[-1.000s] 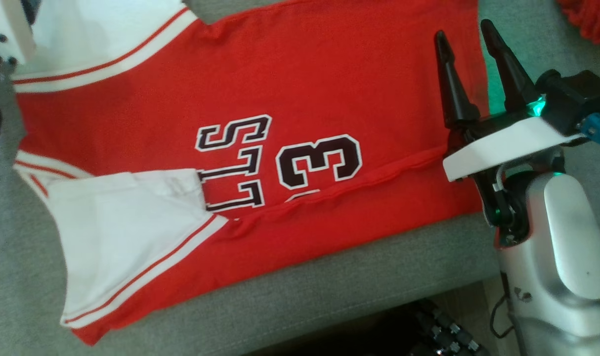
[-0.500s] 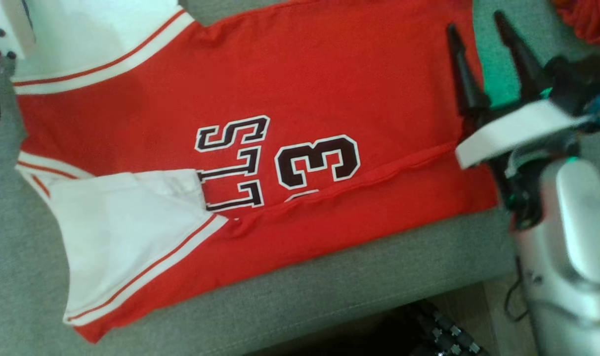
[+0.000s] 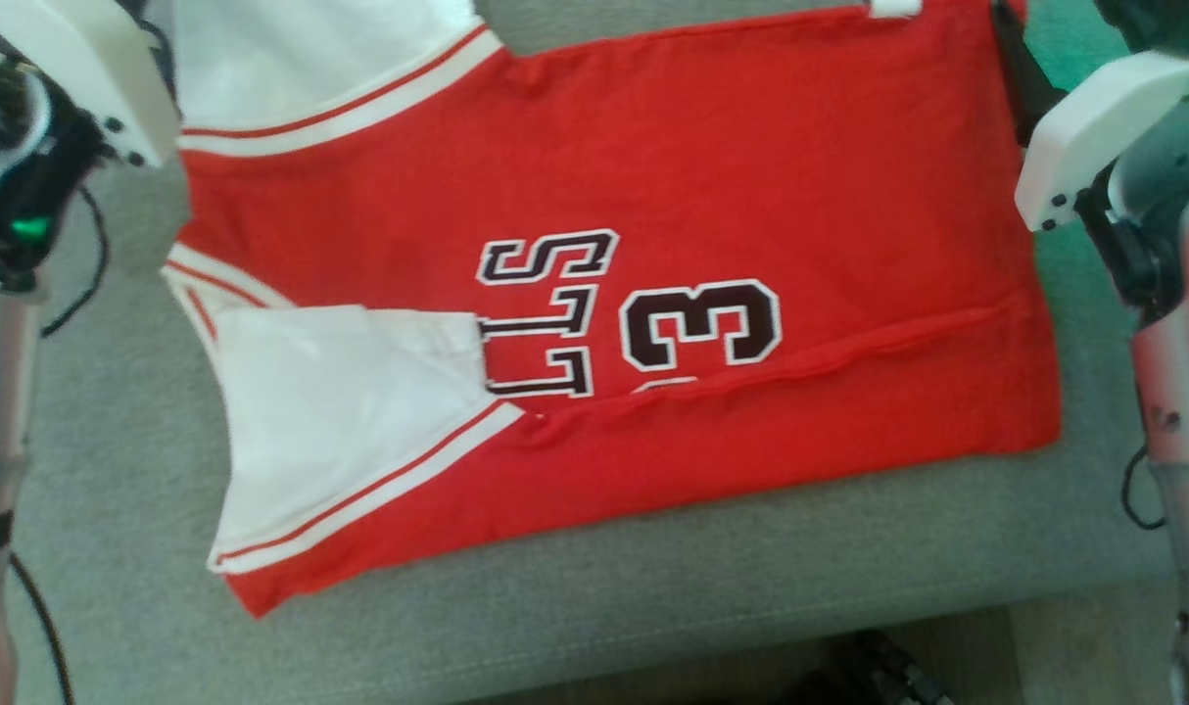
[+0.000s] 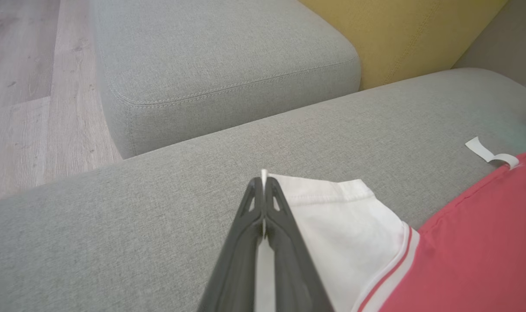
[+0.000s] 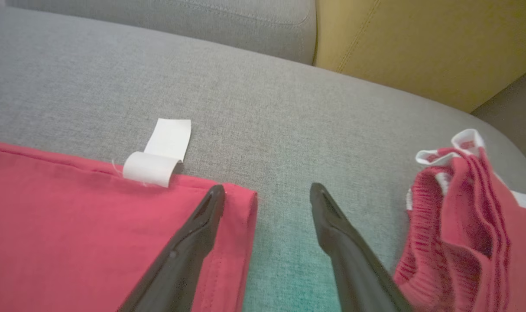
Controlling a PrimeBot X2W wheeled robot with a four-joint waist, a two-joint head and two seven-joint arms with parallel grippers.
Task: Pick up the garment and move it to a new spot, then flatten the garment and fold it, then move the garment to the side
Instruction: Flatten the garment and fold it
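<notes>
One change: left claw (image 4: 263, 184) shut on white sleeve hem (image 4: 323, 190) of red-and-white printed jersey (image 3: 751, 186); right claw (image 5: 267, 193) stayed spread astride far right corner (image 5: 245, 200). Fold grasp half set, likely.

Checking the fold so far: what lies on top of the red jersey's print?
A folded-in white sleeve covers the lettering's left end, and a folded-up red flap overlaps the print beside the 3. Whatever is printed beneath them is hidden.

Red jersey (image 3: 712, 166), white sleeves (image 3: 340, 411); grey sofa (image 3: 653, 587).
</notes>
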